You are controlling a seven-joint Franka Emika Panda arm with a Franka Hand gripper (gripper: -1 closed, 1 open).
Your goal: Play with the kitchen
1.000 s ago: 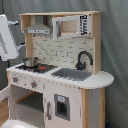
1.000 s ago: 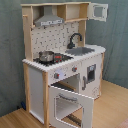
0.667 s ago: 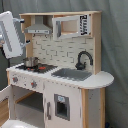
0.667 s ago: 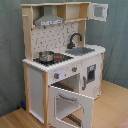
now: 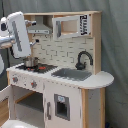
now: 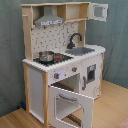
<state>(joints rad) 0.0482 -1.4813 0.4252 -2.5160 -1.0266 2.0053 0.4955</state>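
Compared with the frame a second ago, the arm reaches further over the stovetop, at 9 o'clock in the first exterior view, probably approaching the small pot. Its gripper is wide open, the finger tips showing past the white housing. The kitchen stands on the floor against a grey curtain, filling both exterior views. The second exterior view shows the oven door hanging open at 6 o'clock; no arm appears there. Faucet and sink sit untouched.
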